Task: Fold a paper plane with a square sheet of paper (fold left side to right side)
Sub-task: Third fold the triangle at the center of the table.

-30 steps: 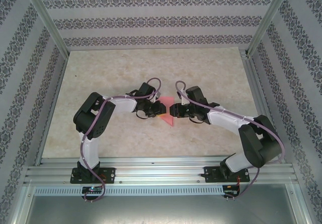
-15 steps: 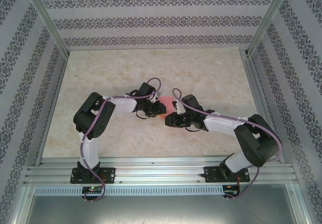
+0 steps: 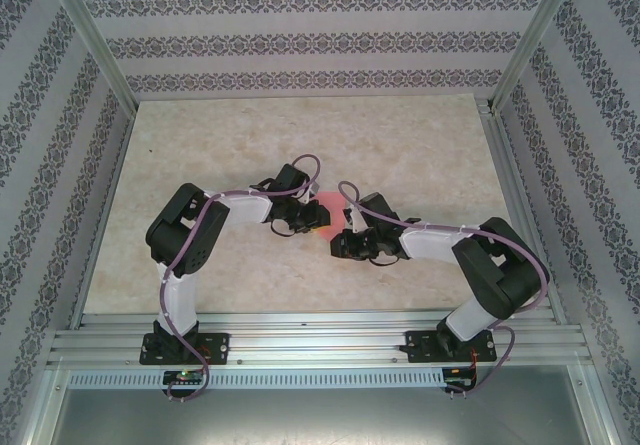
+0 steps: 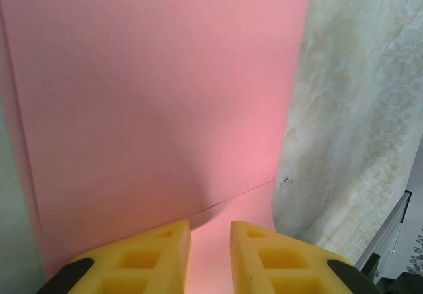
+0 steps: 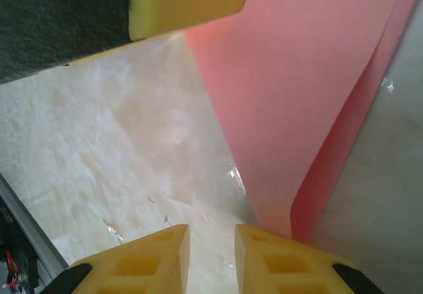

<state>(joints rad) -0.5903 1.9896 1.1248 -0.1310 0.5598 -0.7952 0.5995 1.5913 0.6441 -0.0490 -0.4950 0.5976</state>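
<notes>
The square sheet of paper (image 3: 325, 213) is salmon pink and lies mid-table between the two grippers. In the left wrist view the paper (image 4: 165, 96) spreads under my left gripper (image 4: 210, 231), one layer edge crossing just ahead of the yellow fingertips. The jaws stand slightly parted over the sheet with nothing between them. In the right wrist view the paper (image 5: 297, 89) shows two layers, the upper lifted a little along its right side. My right gripper (image 5: 211, 234) hovers over bare table at the sheet's near corner, narrowly open and empty. The left gripper (image 3: 303, 223) and right gripper (image 3: 338, 243) sit close together.
The marble-patterned table (image 3: 420, 145) has free room on every side of the paper. Patterned walls and metal posts (image 3: 90, 40) enclose it. An aluminium rail (image 3: 320, 340) with the arm bases runs along the near edge.
My right gripper has swung toward the near left, off the paper's near corner. Less pink shows on the near side now. The left arm has stayed put.
</notes>
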